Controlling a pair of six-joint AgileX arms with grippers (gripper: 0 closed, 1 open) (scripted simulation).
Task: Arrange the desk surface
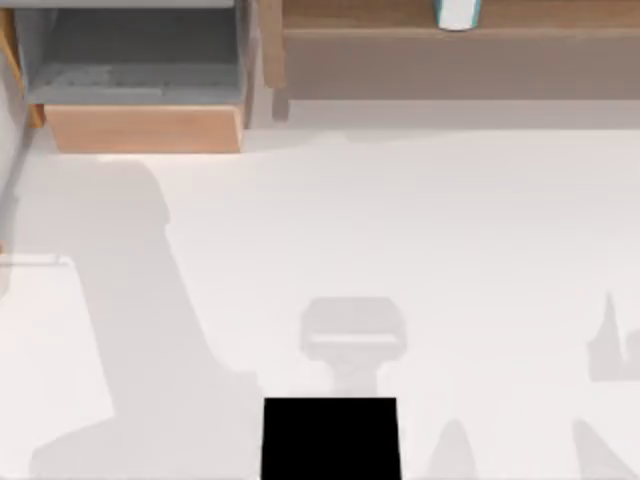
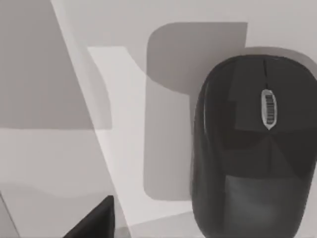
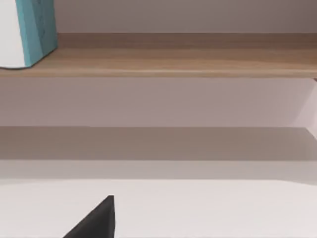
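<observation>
White desk surface (image 1: 420, 230); black mouse (image 2: 252, 148) on it; gripper states unclear.

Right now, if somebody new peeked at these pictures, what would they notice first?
Probably the black computer mouse with its silver scroll wheel, lying on the white desk surface in the left wrist view. Next, the black square pad at the near edge of the top view, in the middle. At the back stand an open light-wood drawer on the left and a shelf holding a teal-and-white object.

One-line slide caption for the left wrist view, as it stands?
Left wrist camera looks down on a black computer mouse with a scroll wheel, resting on the white desk surface.
</observation>
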